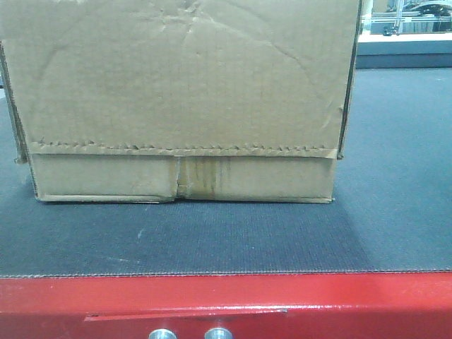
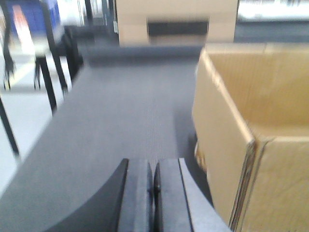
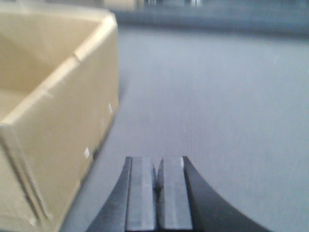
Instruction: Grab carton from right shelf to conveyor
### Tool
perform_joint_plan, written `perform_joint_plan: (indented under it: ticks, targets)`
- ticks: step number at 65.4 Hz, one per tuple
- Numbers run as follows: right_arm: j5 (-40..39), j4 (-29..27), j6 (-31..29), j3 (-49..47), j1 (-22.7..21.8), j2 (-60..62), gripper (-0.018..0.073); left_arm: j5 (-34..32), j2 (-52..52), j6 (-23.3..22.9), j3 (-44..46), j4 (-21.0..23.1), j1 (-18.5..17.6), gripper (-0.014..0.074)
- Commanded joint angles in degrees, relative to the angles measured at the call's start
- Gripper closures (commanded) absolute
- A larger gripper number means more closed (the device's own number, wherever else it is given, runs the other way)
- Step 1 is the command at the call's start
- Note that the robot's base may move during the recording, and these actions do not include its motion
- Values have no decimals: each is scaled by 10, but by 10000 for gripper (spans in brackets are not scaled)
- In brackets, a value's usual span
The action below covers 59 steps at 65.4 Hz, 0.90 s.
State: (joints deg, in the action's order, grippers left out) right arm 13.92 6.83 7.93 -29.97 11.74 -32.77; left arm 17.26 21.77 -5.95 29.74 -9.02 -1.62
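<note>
**Box sits on the belt, both claws closed and empty beside it**

Front view: the box [image 1: 180,92] stands on the belt [image 1: 395,212], filling the frame from 9 o'clock round past 12 to about 2 o'clock. Its creased face hangs as a flap with a jagged lower edge over a lower band, where a taped seam runs down near the middle. Bare dark woven belt shows below the box at 6 o'clock and to its side at 3 o'clock. The red frame [image 1: 226,300] of the belt crosses the bottom edge, with two silver bolts [image 1: 191,333] at 6 o'clock. Neither claw shows here.

Left wrist view: the left claw [image 2: 154,193] points in from 6 o'clock, its two dark fingers pressed together with nothing between them. It hangs over bare belt [image 2: 120,121]. The box [image 2: 241,145] stands at 3 o'clock, its near corner and top rim in sight, just beside the claw but apart from it. A second box [image 2: 176,21], blurred, sits far up the belt at 12 o'clock. Dark stand legs [image 2: 46,72] rise at 10 o'clock beyond the belt's edge.

Right wrist view: the right claw [image 3: 157,193] also enters at 6 o'clock, fingers shut against each other, holding nothing. The box [image 3: 58,106] fills 9 o'clock, its corner edge near the claw without touching. The belt [image 3: 217,96] stretches from the centre to 3 o'clock. The picture is soft.
</note>
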Motion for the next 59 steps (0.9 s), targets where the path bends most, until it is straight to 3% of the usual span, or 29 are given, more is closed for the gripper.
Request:
perform_joint_plan:
  ticks: [1,16,59]
  targets:
    - [-36,10,-7,23,-3,57,628,-11,-42,2,-4,-3,3,582]
    - [-41,10,-7,38,-3,140,628,-11,-87,2,-4,-3,3,582]
    - [-62,10,-7,38,-3,141,628,-17,-87,2,-4,-3,3,582]
